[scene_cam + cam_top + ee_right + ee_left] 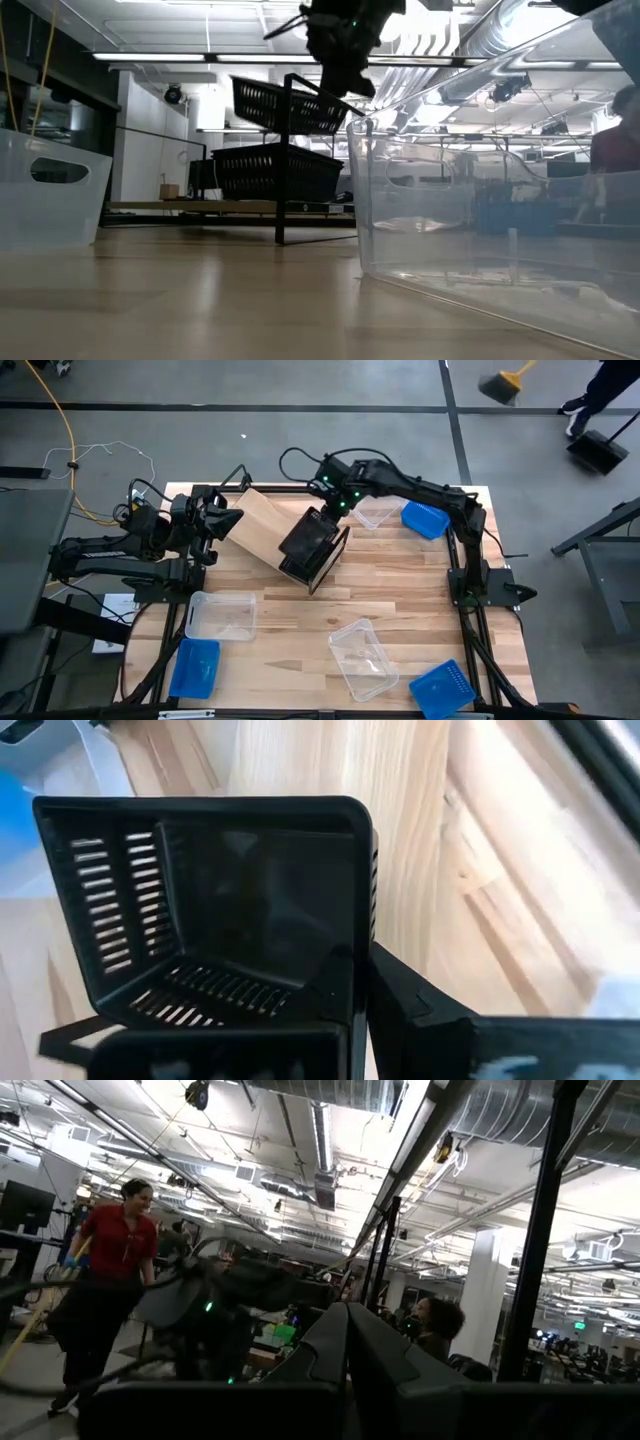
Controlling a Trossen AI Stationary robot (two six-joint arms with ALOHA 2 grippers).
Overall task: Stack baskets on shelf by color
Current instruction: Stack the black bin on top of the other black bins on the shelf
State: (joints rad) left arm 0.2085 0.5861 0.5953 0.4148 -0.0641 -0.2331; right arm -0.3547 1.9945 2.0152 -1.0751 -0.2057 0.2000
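Note:
The shelf (262, 523), light wood panels in a thin black frame, stands askew at the table's far middle. A black slatted basket (275, 172) sits inside it. My right gripper (328, 518) reaches over from the right and is shut on a second black basket (290, 106), held above the first. My left gripper (225, 520) is shut at the shelf's left end; I cannot tell whether it touches the shelf. Clear baskets (222, 615) (362, 657) (378, 513) and blue baskets (195, 666) (443, 688) (425, 519) rest on their bottoms on the table. My right gripper holds the upper black basket by the rim of one wall (335, 982), near a corner. One finger seems to be inside the basket and one outside. The fingers come from above, pointing down. The basket is lifted clear, slightly tilted, just over the lower black basket.
A clear basket (480, 200) stands close to the low camera on the right, another clear one (45, 195) on the left. People (110, 1270) and a broom (505, 382) show beyond the table. Bare tabletop (290, 630) lies between the near baskets.

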